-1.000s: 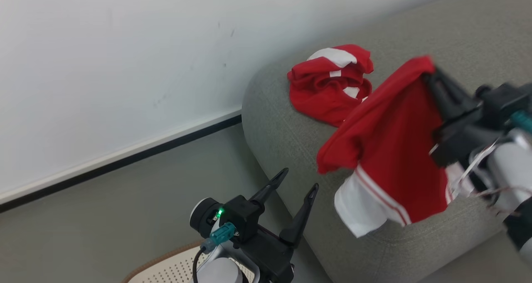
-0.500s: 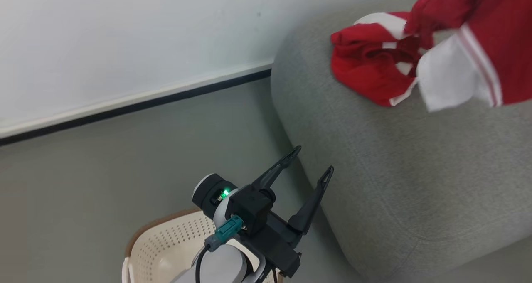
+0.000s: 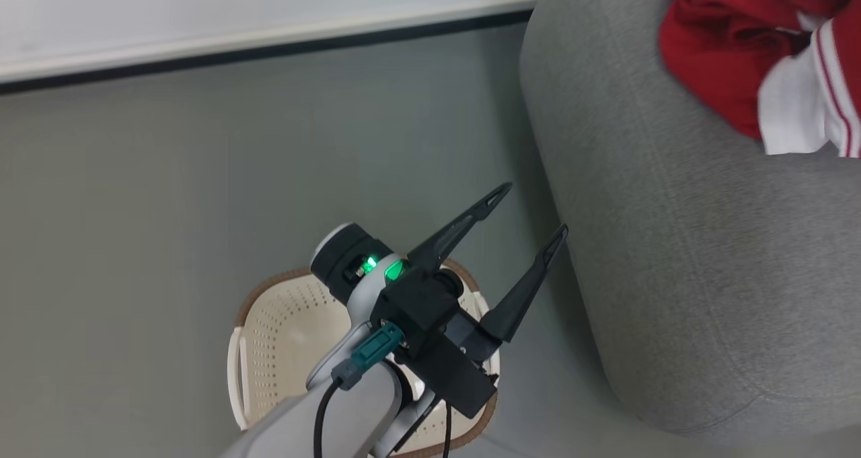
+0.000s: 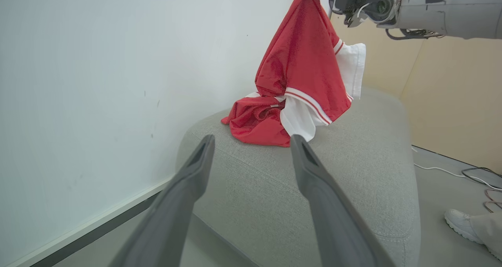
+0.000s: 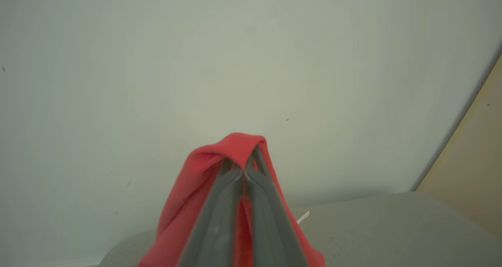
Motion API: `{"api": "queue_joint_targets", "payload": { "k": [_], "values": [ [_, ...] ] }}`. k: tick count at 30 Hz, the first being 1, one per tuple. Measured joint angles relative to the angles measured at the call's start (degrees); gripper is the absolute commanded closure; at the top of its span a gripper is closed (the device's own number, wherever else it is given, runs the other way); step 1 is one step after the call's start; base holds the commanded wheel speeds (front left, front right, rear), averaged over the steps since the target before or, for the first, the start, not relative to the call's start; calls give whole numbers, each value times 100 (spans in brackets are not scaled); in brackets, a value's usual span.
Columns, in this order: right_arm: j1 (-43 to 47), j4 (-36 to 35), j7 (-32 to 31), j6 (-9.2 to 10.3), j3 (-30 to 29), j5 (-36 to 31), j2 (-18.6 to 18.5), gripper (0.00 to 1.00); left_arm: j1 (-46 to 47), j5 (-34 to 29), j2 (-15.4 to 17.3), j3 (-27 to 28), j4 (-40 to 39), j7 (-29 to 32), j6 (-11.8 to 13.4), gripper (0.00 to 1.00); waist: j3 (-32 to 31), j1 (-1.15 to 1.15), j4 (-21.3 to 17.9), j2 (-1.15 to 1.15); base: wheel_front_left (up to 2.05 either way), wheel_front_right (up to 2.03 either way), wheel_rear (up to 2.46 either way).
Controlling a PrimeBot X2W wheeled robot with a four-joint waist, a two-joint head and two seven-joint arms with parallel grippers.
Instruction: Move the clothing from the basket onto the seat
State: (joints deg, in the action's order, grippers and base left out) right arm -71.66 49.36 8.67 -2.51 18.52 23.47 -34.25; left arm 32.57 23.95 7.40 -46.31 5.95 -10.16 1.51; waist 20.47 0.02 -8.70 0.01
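Carried farther over the seat [image 4: 353,173], clothing [image 4: 302,71] hangs from the clamped right tool [image 5: 242,163] (left tool [image 3: 533,209] apart).

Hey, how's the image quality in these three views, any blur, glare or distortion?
Head view: mostly sharp, evenly lit, green light behind the left tool blooms slightly. Left wrist view: wide-angle stretch, the clothing sharp. Right wrist view: hazy and soft, right tool blurred up close.
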Motion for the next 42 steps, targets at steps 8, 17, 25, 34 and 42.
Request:
{"api": "queue_joint_targets", "payload": {
  "k": [8, 17, 25, 34, 42],
  "values": [
    [49, 353, 126, -11, 166, 83, 558, 100, 393, -212, 98, 119, -285, 56, 27, 0, 712, 0, 197, 0, 0, 0, 0],
    [57, 1016, 309, -112, 299, 85, 724, 67, 632, -291, 145, 144, -65, 40, -11, 0, 1219, 0, 103, 0, 0, 0, 0],
    [344, 1118, 509, -263, 361, 86, 893, 0, 594, -224, 201, 240, 224, -113, -102, 0, 976, -2, -42, 0, 0, 0, 0],
    [883, 983, 561, -356, 560, 60, 1124, 0, 288, 103, 123, 459, 639, -252, -43, 0, 417, -2, -131, -1, 0, 0, 0],
    [1441, 595, 579, -404, 714, 18, 1526, 0, 60, 250, 145, 867, 1021, -314, 171, 0, -186, -3, -134, -2, 0, 0, 0]
  ]
}}
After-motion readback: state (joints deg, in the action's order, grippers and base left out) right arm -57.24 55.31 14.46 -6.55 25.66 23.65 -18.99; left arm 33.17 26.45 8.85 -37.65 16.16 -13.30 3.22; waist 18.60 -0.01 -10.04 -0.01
